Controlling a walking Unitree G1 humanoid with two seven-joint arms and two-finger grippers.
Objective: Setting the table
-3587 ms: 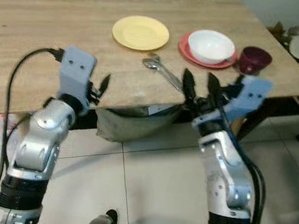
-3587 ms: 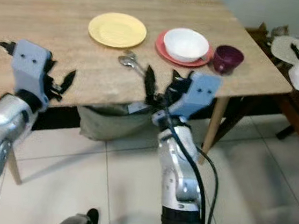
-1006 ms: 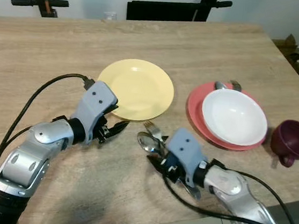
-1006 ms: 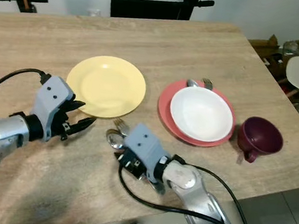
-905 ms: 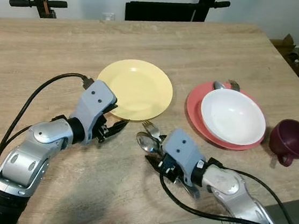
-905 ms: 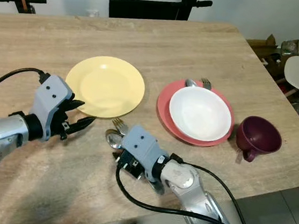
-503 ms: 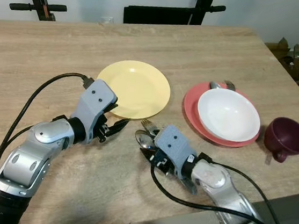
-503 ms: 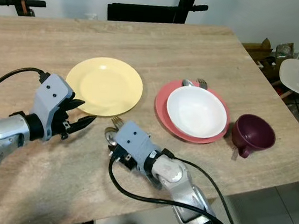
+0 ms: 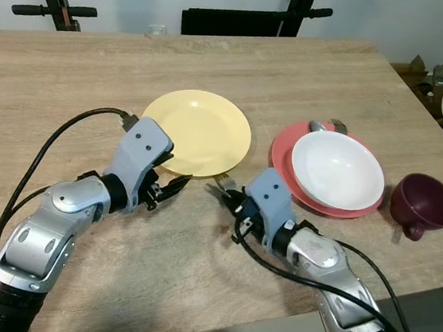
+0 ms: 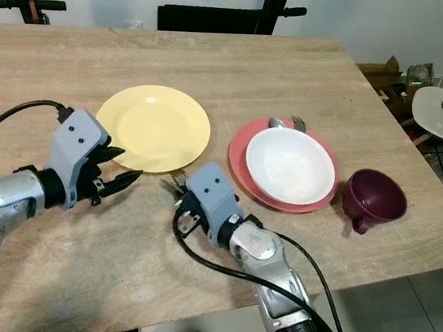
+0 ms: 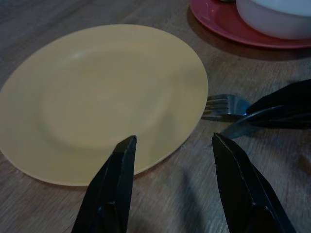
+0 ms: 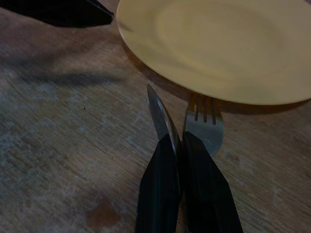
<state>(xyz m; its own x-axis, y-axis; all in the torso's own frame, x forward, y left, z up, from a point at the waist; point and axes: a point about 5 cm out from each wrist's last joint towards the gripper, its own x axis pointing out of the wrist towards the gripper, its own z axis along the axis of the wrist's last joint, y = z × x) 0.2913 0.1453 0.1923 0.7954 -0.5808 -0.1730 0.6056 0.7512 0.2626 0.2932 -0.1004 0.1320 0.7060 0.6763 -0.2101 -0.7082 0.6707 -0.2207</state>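
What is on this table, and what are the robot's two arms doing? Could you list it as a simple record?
surface: wooden table
yellow plate: empty, before the left gripper, fingers open
cutlery: spoon pinched by the right gripper, fork lying on the table beside it, tips near the plate's edge
white bowl: sits on the red plate
maroon cup: right of the red plate

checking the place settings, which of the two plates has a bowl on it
The red plate, holding the white bowl. The yellow plate beside it is bare.
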